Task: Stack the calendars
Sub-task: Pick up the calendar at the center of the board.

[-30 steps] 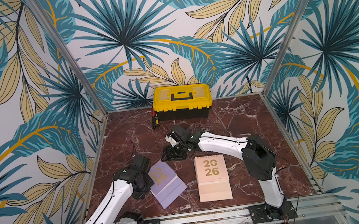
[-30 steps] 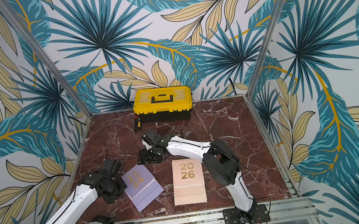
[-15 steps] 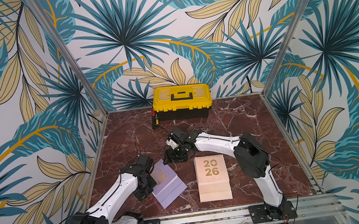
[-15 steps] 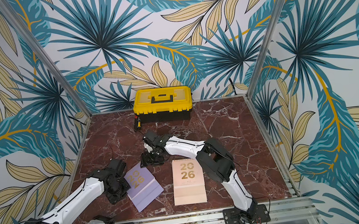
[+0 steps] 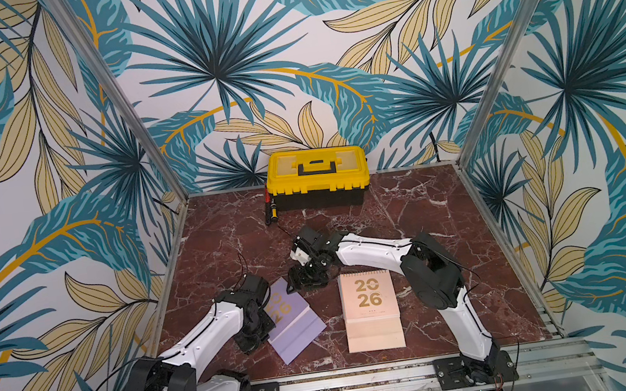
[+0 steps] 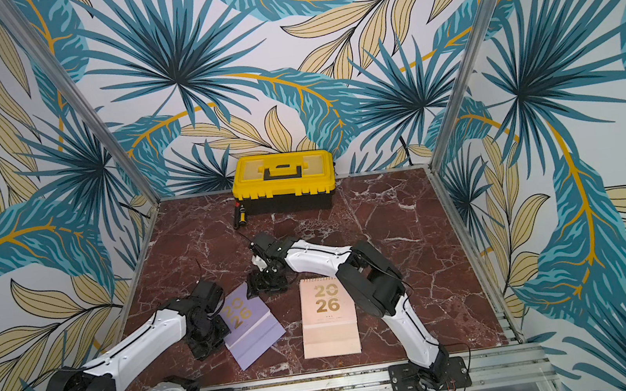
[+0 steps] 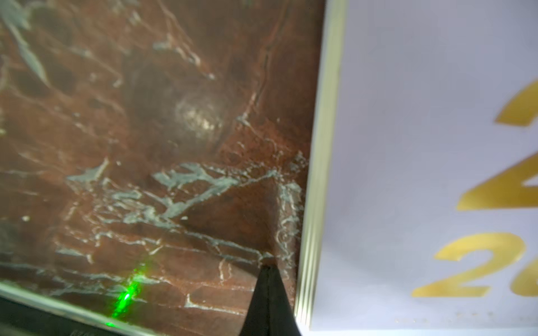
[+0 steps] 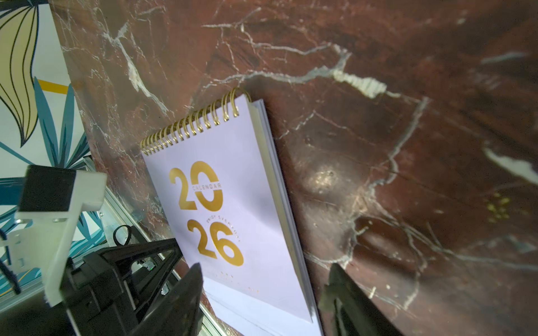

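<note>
Lilac calendar (image 5: 295,324) lies askew: left gripper (image 7: 269,302), pinched together, just beside its edge; right gripper (image 5: 308,281), jaws apart, near its spiral end; peach calendar (image 5: 372,312) alongside.

The lilac calendar (image 8: 247,180) reads "2026", seemingly "CALENDAR"; peach calendar (image 5: 373,322) "2026".

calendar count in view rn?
2. A lilac calendar lies askew by the left arm; a peach-pink calendar lies flat to its right, near the table's front edge. Stepped lower edges on both suggest that more may be hidden underneath.
</note>
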You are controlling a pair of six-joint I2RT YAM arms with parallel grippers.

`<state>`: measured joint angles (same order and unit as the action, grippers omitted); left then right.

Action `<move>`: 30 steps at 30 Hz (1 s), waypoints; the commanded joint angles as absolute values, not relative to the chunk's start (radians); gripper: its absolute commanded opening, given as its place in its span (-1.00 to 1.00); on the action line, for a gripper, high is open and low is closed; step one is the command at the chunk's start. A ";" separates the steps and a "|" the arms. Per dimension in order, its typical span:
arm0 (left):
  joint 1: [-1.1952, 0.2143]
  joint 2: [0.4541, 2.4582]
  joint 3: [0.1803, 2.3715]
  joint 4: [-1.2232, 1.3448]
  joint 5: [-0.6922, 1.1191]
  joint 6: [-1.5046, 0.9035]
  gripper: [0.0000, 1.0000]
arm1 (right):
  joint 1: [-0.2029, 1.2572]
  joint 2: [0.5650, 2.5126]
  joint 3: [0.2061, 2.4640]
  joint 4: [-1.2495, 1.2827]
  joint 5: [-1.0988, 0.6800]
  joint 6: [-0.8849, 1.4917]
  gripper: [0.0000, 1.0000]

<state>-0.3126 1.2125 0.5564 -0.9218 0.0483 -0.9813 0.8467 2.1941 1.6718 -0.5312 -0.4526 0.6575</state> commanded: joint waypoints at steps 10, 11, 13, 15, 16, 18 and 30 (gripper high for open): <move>-0.307 1.256 0.548 -0.846 0.058 -0.948 -1.00 | 0.848 2.273 1.654 -0.530 -0.511 0.650 0.37; -0.304 1.258 0.548 -0.842 0.062 -0.944 -1.00 | 0.848 2.276 1.652 -0.521 -0.526 0.655 0.37; -0.297 1.261 0.542 -0.830 0.073 -0.937 -1.00 | 0.848 2.286 1.645 -0.493 -0.567 0.671 0.37; -0.286 1.262 0.533 -0.811 0.087 -0.931 -1.00 | 0.849 2.295 1.625 -0.443 -0.610 0.705 0.37; -0.281 1.262 0.529 -0.800 0.095 -0.927 -1.00 | 0.848 2.299 1.615 -0.426 -0.624 0.717 0.37; -0.273 1.265 0.523 -0.782 0.108 -0.919 -1.00 | 0.849 2.291 1.586 -0.384 -0.642 0.731 0.37; -0.226 1.317 0.532 -0.708 0.185 -0.855 -1.00 | 0.840 2.199 1.382 0.370 -0.906 1.078 0.35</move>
